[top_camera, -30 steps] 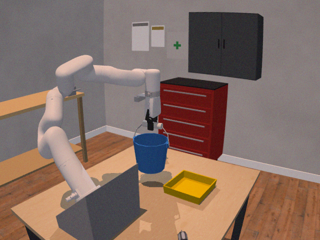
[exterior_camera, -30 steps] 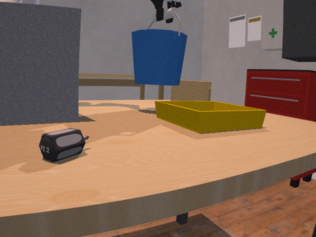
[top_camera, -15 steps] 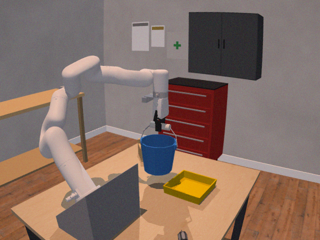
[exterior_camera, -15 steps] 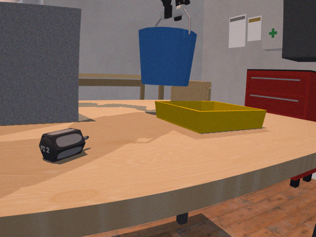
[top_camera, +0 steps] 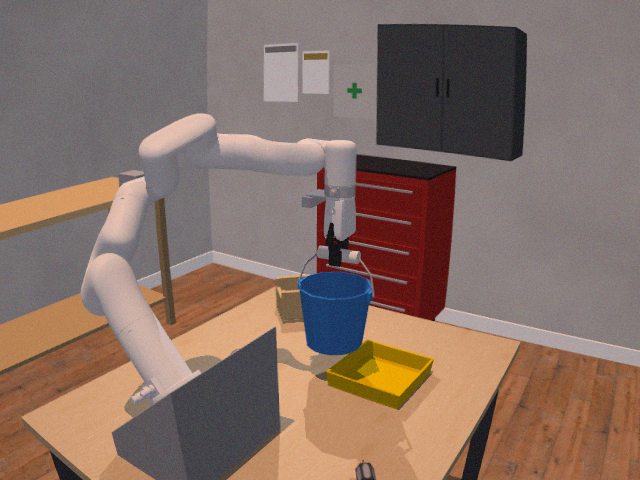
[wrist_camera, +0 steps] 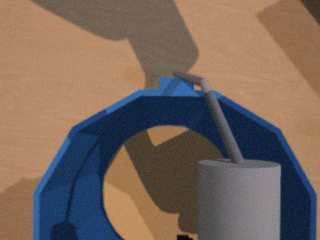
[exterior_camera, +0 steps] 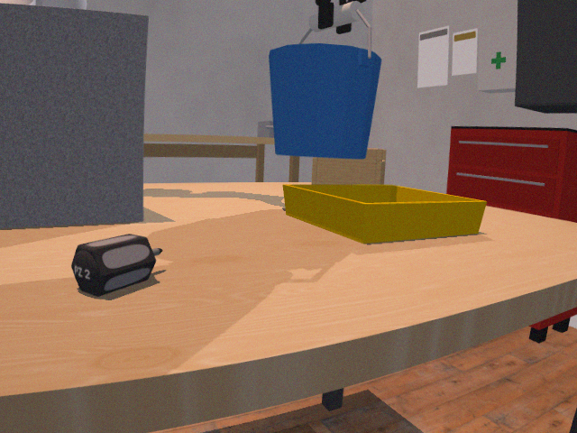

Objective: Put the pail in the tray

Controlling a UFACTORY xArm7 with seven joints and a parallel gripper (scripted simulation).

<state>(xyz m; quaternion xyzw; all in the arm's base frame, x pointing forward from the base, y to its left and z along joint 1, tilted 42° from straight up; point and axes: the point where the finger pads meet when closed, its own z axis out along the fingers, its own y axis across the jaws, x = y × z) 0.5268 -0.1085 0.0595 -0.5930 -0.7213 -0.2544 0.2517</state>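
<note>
A blue pail [top_camera: 336, 310] [exterior_camera: 322, 100] [wrist_camera: 75, 170] hangs upright in the air from its wire handle. My gripper [top_camera: 334, 251] [exterior_camera: 333, 16] is shut on the handle's white grip [top_camera: 351, 255] [wrist_camera: 239, 200]. The pail's base is well above the table, over the far left corner of the yellow drip tray [top_camera: 381, 372] [exterior_camera: 387, 212]. The tray lies flat on the table [top_camera: 361, 434] [exterior_camera: 279, 289]. In the wrist view I look down into the pail and see bare table wood through it; the fingertips are hidden there.
A tall grey panel [top_camera: 206, 408] [exterior_camera: 69, 116] stands on the table's near left. A small black tool [exterior_camera: 112, 262] [top_camera: 364, 471] lies near the front edge. A cardboard box [top_camera: 288, 299] [exterior_camera: 349, 170] sits behind the pail. A red drawer cabinet [top_camera: 403, 237] stands by the wall.
</note>
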